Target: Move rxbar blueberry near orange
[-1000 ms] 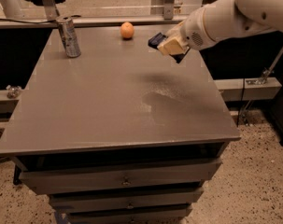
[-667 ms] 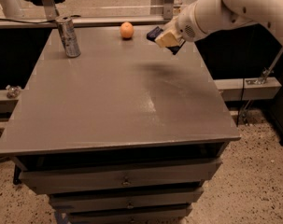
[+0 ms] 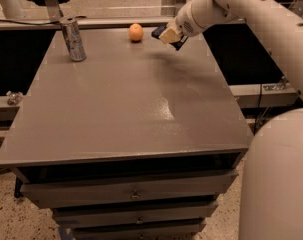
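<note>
The orange sits near the far edge of the grey table. My gripper hangs just right of the orange, a little above the table top, at the end of the white arm that reaches in from the right. It is shut on the rxbar blueberry, a dark-blue wrapper with a dark end that pokes out toward the orange. A small gap separates the bar from the orange.
A silver can stands upright at the far left of the table. A metal rail runs behind the far edge. Drawers sit below the table front. The robot's white body fills the lower right.
My gripper has carried the bar to the left and farther back, from the table's right side to just beside the orange. The orange and can have not moved.
</note>
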`<state>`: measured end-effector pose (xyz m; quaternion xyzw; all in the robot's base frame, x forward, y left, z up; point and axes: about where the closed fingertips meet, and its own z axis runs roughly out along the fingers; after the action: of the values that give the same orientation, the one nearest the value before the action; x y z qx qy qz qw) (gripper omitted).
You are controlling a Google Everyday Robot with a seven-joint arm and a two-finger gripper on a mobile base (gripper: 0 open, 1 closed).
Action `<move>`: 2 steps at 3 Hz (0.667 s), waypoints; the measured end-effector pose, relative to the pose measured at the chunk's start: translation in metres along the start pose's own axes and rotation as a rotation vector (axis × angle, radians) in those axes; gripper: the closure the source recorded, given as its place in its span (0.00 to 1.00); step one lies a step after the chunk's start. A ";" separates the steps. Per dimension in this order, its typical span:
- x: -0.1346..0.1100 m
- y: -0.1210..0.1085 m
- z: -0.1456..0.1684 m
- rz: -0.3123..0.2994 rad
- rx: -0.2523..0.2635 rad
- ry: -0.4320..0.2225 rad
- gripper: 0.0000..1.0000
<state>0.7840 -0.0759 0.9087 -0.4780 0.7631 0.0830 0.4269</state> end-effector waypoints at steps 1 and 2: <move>-0.002 -0.011 0.030 0.001 -0.004 0.017 1.00; -0.005 -0.015 0.055 0.005 -0.012 0.035 1.00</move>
<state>0.8287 -0.0513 0.8824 -0.4800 0.7711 0.0801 0.4106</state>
